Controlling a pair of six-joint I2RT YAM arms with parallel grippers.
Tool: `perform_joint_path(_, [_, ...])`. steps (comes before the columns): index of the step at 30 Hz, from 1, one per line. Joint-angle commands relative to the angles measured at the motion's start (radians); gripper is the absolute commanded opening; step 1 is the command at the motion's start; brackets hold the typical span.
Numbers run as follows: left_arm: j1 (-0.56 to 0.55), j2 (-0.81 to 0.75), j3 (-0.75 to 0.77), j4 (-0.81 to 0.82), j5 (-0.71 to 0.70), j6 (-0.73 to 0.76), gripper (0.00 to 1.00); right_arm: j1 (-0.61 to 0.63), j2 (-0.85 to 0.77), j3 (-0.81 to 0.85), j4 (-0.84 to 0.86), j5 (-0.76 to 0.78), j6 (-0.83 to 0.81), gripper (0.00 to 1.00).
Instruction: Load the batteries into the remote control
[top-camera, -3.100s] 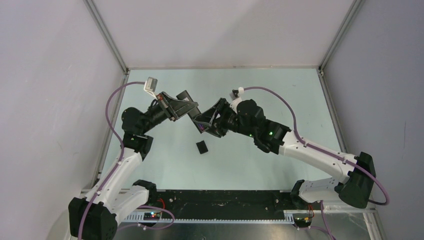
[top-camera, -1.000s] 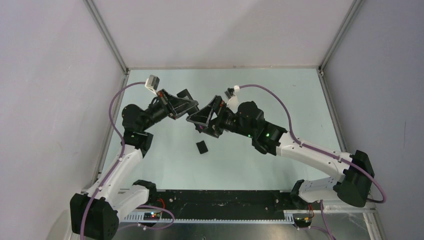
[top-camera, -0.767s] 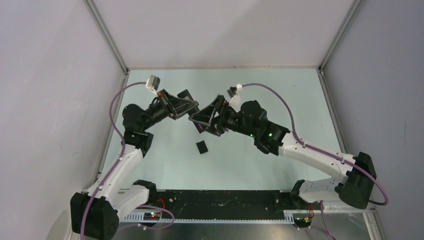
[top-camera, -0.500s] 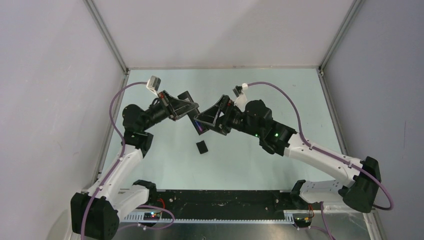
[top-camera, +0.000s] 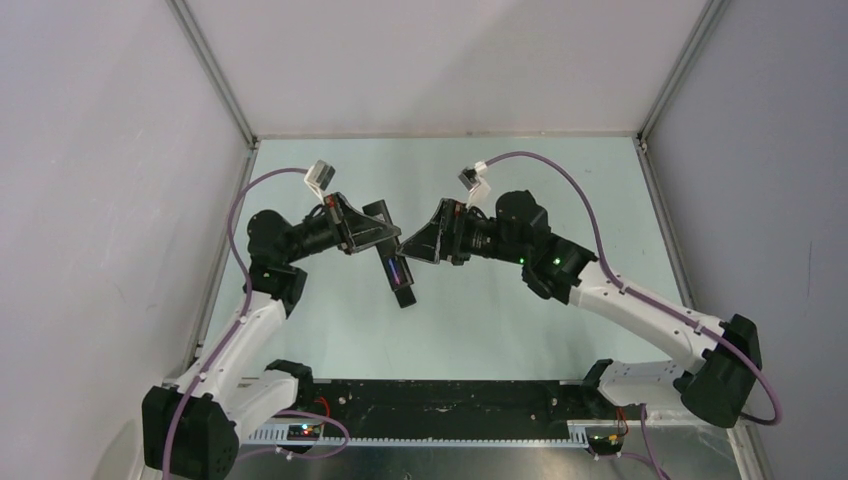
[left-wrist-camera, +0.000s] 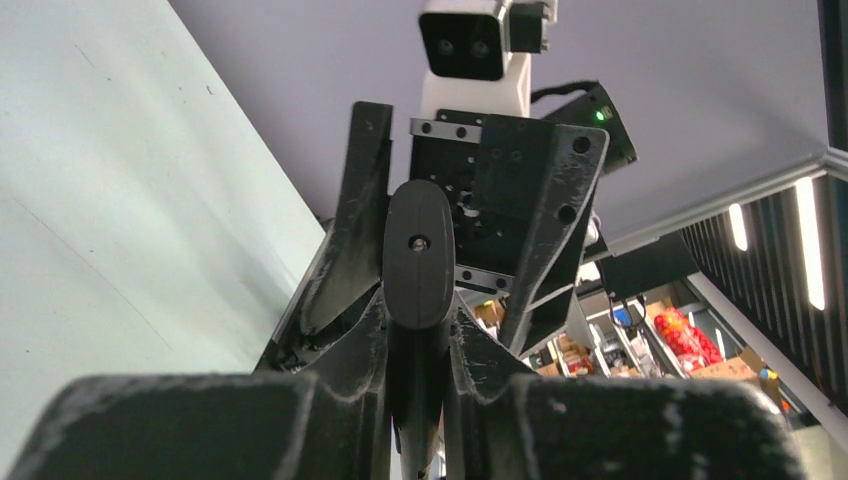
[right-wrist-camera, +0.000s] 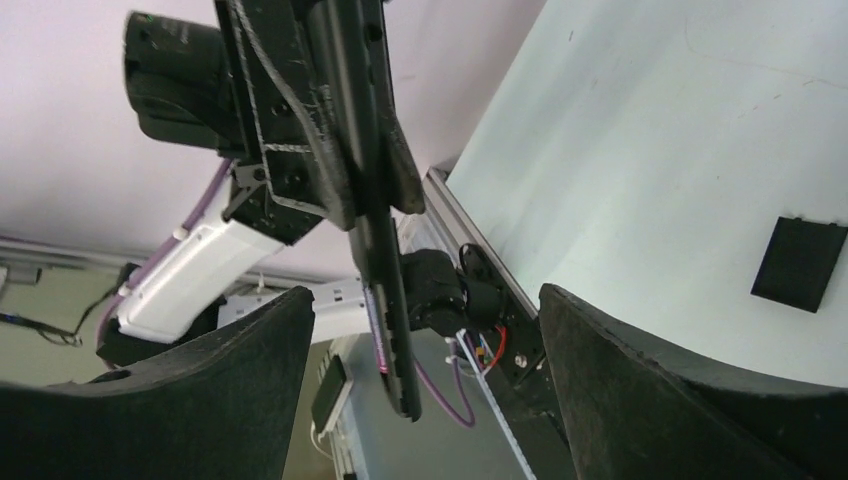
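My left gripper (top-camera: 378, 238) is shut on the remote control (top-camera: 392, 262), a slim black bar held above the table, its free end pointing toward the near edge. A blue-purple battery (top-camera: 394, 269) shows in its recess. The dark battery is not visible. In the left wrist view the remote (left-wrist-camera: 418, 250) stands end-on between my fingers (left-wrist-camera: 355, 330). My right gripper (top-camera: 413, 245) is open and empty, just right of the remote. In the right wrist view the remote (right-wrist-camera: 370, 200) hangs ahead of my wide-open right gripper (right-wrist-camera: 425, 300), with a purple strip (right-wrist-camera: 377, 335) along its edge.
A small loose black cover plate (right-wrist-camera: 799, 263) lies on the pale green table (top-camera: 500, 310). In the top view the remote's lower end overlaps where that plate lay. Grey walls close in the table on three sides.
My right gripper has drawn back to the right, off the remote, and stands open. My left gripper has turned the remote so that its free end points toward the near edge and the purple battery shows.
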Motion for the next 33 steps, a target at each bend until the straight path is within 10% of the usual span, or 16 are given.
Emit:
perform_joint_path(1, [0.007,-0.039,0.001,0.021,0.065,-0.007,0.00,0.007,0.040,0.067,0.052,-0.136,-0.090,0.85])
perform_joint_path(27, [0.007,-0.054,-0.011,0.011,0.069,-0.008,0.04,0.022,0.166,0.079,0.263,-0.224,0.166,0.24])
perform_joint_path(33, [0.007,-0.056,-0.003,0.004,0.032,-0.013,0.46,0.005,0.169,0.080,0.298,-0.227,0.248,0.19])
